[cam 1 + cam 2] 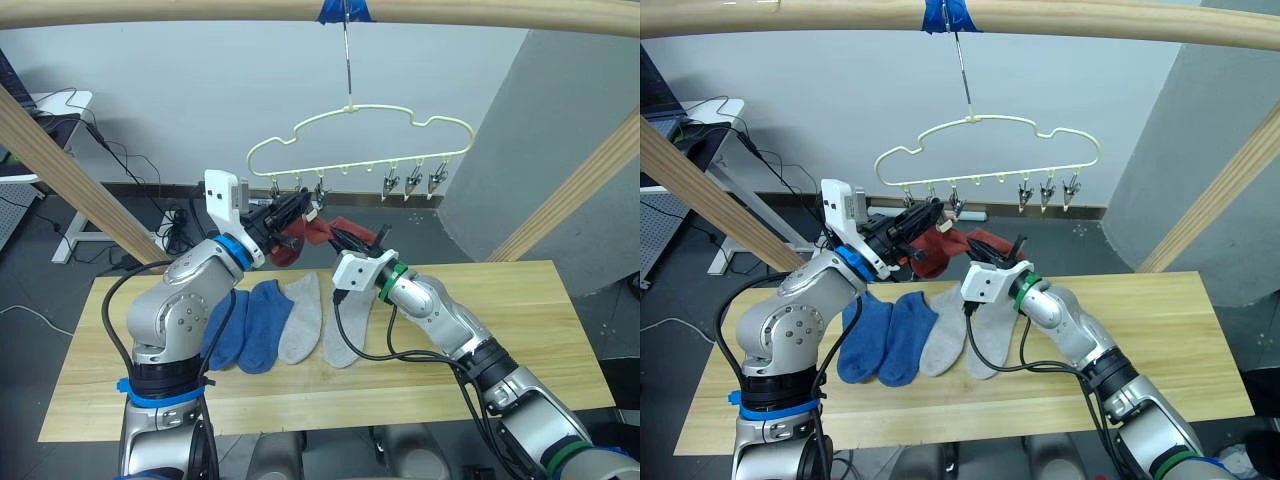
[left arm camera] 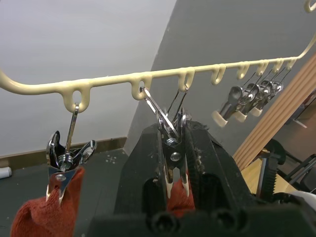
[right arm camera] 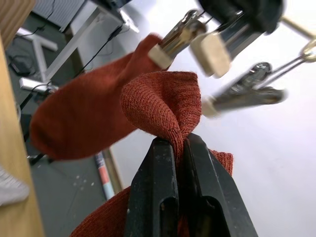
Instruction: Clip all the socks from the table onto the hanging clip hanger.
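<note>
Pale wood-plank worktop (image 1: pixel 520 330) — two blue, two grey knit socks (image 1: pixel 278 325) mid-surface | left hand (image 2: pixel 173 163) squeezes silver clip (image 2: pixel 170 143) on cream wire hanger (image 1: pixel 360 140) | right hand (image 3: pixel 180 143) pinches rust-red sock (image 3: pixel 163 106) beneath clip

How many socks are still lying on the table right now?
4: two blue socks side by side on the table, then two grey socks beside them towards the robot's right. Both rust socks are up at the clip hanger.
</note>
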Robot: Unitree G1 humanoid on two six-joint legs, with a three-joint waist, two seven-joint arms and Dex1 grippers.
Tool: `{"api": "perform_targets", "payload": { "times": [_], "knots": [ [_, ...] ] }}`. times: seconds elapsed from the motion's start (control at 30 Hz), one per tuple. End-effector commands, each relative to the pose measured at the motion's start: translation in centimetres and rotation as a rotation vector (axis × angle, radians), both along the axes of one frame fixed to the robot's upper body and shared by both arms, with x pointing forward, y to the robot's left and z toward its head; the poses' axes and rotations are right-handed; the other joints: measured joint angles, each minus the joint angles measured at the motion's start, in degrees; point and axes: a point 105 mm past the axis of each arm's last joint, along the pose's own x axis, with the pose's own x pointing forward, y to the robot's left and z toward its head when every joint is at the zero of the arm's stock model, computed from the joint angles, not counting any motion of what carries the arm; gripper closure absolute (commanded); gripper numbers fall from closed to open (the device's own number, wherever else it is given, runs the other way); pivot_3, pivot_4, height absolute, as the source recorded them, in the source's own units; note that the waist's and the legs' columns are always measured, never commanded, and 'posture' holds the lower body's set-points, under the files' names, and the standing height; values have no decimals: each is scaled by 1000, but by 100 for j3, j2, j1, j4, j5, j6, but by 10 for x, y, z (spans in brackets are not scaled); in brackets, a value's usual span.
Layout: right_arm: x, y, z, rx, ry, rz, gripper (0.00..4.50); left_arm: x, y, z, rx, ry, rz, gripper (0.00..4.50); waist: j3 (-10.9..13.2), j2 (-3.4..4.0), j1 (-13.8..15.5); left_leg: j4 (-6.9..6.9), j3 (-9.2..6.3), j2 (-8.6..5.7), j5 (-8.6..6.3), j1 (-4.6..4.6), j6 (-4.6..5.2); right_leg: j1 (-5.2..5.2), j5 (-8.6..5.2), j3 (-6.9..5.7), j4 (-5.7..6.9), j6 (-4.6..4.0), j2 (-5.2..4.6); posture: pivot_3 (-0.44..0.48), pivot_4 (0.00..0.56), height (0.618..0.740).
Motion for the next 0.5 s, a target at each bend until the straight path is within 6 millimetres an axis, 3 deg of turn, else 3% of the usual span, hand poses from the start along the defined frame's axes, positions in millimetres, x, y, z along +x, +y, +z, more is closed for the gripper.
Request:
{"api": "perform_targets", "payload": {
  "times": [0.03, 0.5],
  "knots": [
    [-6, 0, 15, 27, -67, 23, 4500, -6, -2, 23, -17, -93, -25, 4229, 0, 0, 0, 0, 0, 0, 0, 0, 0, 0, 0, 0, 0, 0, 0, -192, 241, 740],
    [-11, 3, 10, 13, -88, 50, 4500, -6, -3, 24, -31, -87, -28, 4229, 0, 0, -7, 1, 1, 1, 1, 1, -1, 0, 0, 1, 2, 0, 0, -195, 239, 740]
  ]
}}
